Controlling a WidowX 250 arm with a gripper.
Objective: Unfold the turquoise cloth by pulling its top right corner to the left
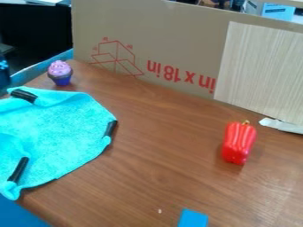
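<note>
Gripper state cannot be told, while the left edge crops the turquoise cloth (59, 128) and the bottom edge the blue block (193, 218).

Cardboard panel (172, 31), far edge of desk (148, 155): red lettering (181, 76), upside down, reads "in x 18 in". Marks around red box drawing (117, 59) too small to read.

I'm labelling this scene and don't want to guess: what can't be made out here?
All in the camera view:
- Turquoise cloth: its far left part is cut off by the left edge; whatever may lie beneath is hidden by the cloth.
- Blue piece: cut off by the bottom edge, so its full shape is unknown.
- Pale speck on the table: too small to identify.
- Blue-and-white box: its lower part is hidden by the cardboard.
</note>
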